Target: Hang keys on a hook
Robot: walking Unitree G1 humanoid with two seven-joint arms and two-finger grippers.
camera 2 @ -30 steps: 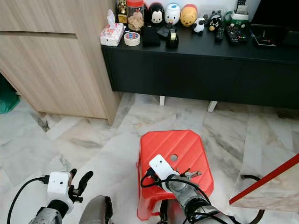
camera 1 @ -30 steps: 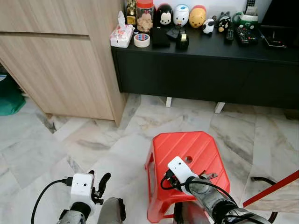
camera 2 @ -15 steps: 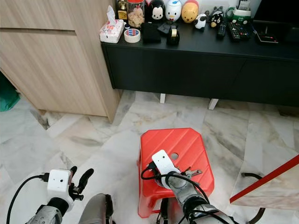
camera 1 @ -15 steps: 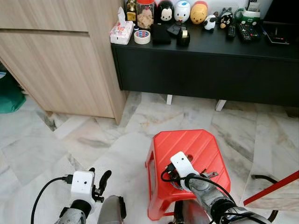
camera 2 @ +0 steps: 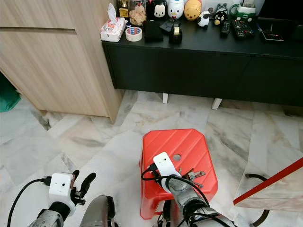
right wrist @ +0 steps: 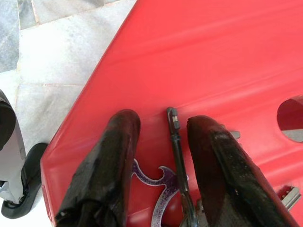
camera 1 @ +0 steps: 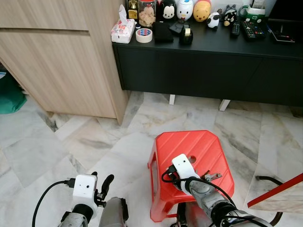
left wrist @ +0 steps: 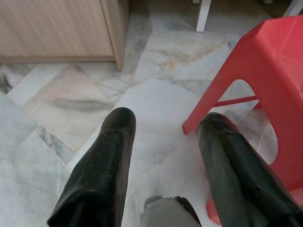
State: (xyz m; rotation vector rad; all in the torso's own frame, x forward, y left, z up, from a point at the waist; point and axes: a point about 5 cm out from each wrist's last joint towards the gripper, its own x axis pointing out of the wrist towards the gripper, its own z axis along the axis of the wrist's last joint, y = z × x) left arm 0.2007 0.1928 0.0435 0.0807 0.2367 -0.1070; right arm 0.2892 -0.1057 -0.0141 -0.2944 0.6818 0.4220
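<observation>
- Head views: the right end effector point(camera 1: 201, 176) has been lowered closer onto the red plastic stool point(camera 1: 199, 142) than a second ago; the bunch of metal keys point(camera 2: 193, 175) lies on the seat beneath it and to its right. The camera has also tilted.
- Right wrist view: its fingers point(right wrist: 106, 161) are spread, the black carabiner point(right wrist: 176, 142) lying between them, nothing clamped yet; a grasp seems imminent.
- Left wrist view: the left end effector point(left wrist: 165, 156) hangs open and empty over the marble floor point(left wrist: 156, 71), beside the stool.
</observation>
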